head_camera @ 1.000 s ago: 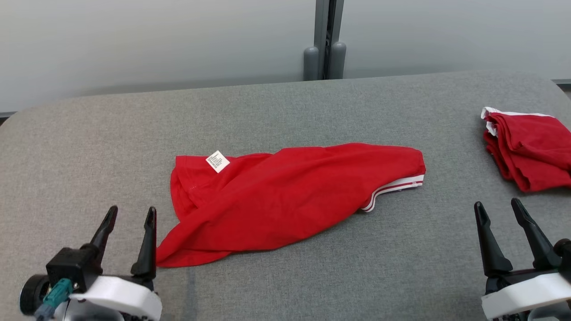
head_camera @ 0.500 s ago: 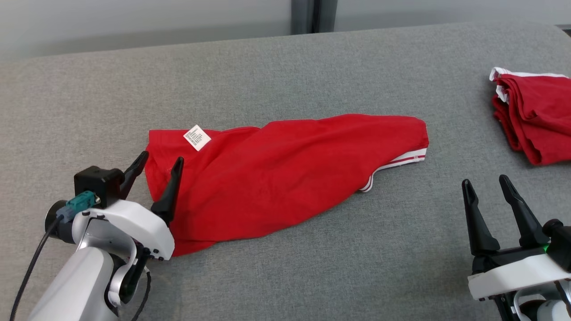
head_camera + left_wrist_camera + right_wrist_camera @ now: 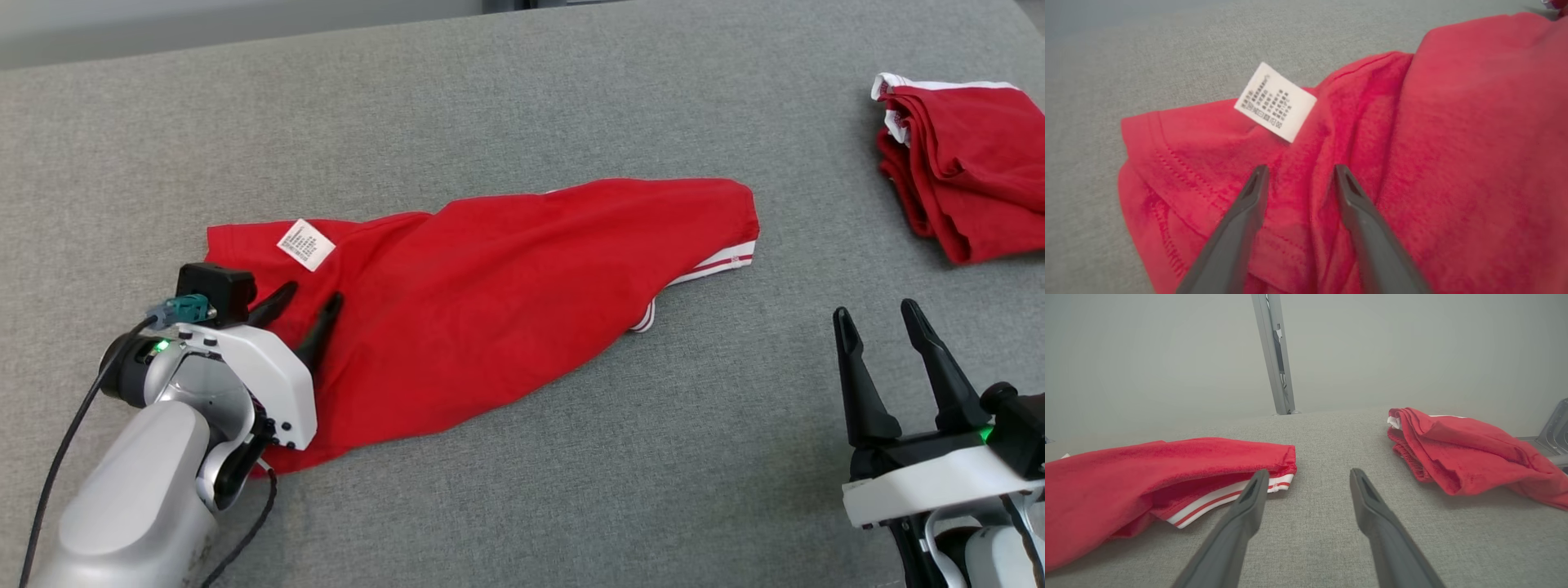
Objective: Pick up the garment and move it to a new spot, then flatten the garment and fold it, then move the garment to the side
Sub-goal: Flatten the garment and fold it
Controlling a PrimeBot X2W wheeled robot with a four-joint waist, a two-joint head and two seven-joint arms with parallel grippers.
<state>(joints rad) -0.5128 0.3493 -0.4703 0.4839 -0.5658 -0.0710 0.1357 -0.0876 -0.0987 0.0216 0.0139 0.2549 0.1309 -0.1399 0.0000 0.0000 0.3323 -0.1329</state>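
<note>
We see the red garment (image 3: 506, 302) lying crumpled and stretched out across the middle of the grey padded surface (image 3: 571, 490). Its white care label (image 3: 1275, 102) is face up near the left end, and its white-and-red striped hem (image 3: 1229, 500) is at the right end. Our left gripper (image 3: 1301, 169) is down at the garment's left end, just beside the label. Its 2 dark fingers stand apart with a ridge of red cloth between them, and nothing is pinched (whether the tips press into the fabric we cannot tell). Our right gripper (image 3: 875, 310) hovers at the lower right over bare surface, jaws spread wide and holding nothing, well apart from the striped hem. A folded red bundle (image 3: 963, 180) with a white edge lies at the far right of the surface, apart from the crumpled garment.
</note>
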